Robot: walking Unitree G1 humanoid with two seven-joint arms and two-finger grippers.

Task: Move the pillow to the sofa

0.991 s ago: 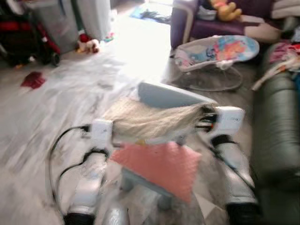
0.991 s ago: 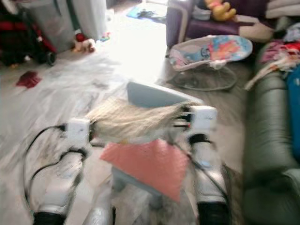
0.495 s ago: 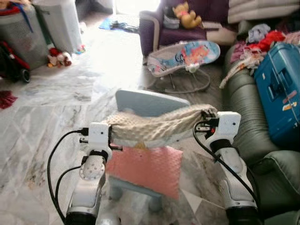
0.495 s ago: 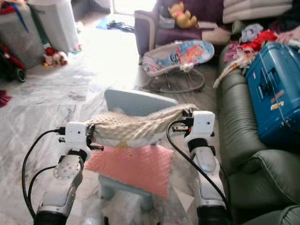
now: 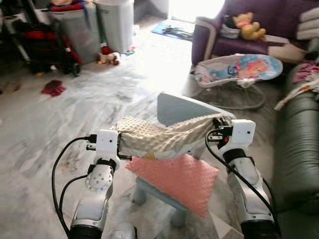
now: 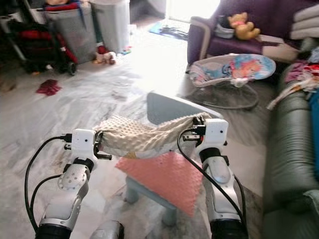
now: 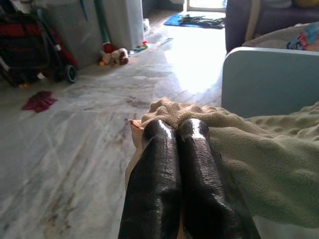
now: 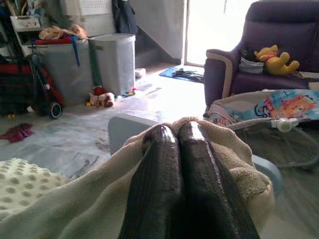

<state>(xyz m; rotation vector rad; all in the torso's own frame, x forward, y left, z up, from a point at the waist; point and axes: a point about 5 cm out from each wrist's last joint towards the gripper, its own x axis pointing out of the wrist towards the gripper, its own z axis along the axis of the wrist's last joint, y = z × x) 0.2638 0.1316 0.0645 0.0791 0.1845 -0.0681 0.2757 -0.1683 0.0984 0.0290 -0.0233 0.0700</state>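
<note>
A soft, bumpy cream pillow [image 5: 164,139] is held up at both ends. The left gripper [image 7: 177,130] and right gripper [image 8: 175,133] jaws are pinched closed on it.

I've swung the head camera left since half a second ago: the blue suitcase has dropped out of frame, the dark-green leather sofa [image 5: 299,149] sits at the right edge, and the red-and-black stroller [image 5: 42,42] and grey bins [image 5: 94,25] came further into view.

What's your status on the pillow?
Left gripper and right gripper shut on pillow, held up between them. Small blue chair directly ahead; sofa on right.
</note>
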